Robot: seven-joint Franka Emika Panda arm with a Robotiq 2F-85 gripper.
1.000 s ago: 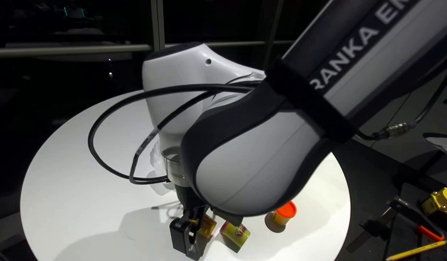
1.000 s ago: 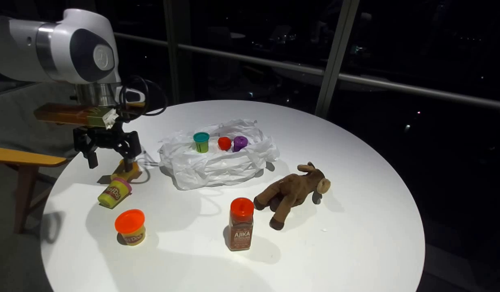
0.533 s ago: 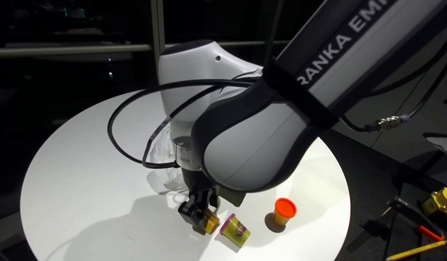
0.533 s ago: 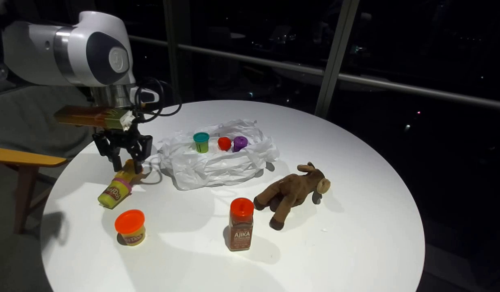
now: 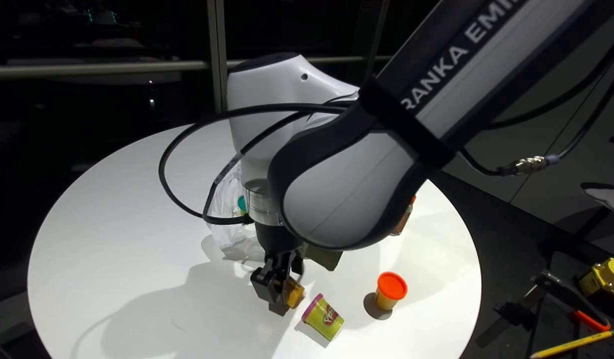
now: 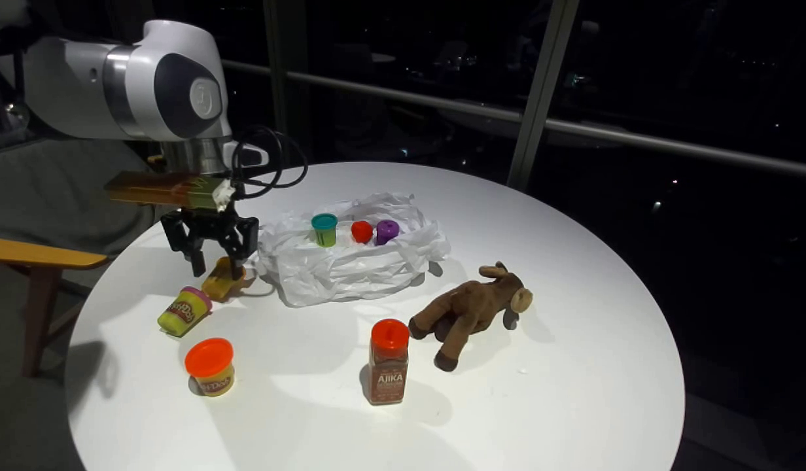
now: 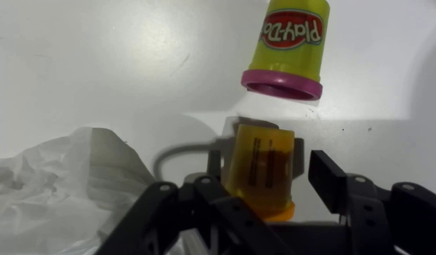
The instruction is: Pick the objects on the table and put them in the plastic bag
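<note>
My gripper [image 6: 217, 271] is open around an amber tub with an orange lid [image 7: 260, 170], which lies on its side on the table. In the wrist view, gaps show between the tub and both fingertips. A yellow Play-Doh tub with a purple lid [image 6: 185, 312] lies on its side beside it. An orange-lidded Play-Doh tub [image 6: 210, 366], an AJIKA spice jar [image 6: 388, 373] and a brown plush animal [image 6: 472, 307] are also on the table. The crumpled white plastic bag [image 6: 337, 281] holds a teal-lidded tub [image 6: 324, 232], a red object [image 6: 362, 231] and a purple object [image 6: 387, 231].
The round white table [image 6: 540, 405] has its near edge out of view. A wooden chair arm [image 6: 43, 252] is beside the table. Dark windows stand behind. A yellow tape measure [image 5: 606, 279] and a pencil [image 5: 576, 344] lie on a dark surface off the table.
My gripper has moved towards the bag, and its fingers have come somewhat closer together. The amber tub has shifted the same way, away from the purple-lidded tub. The other objects have stayed still.
</note>
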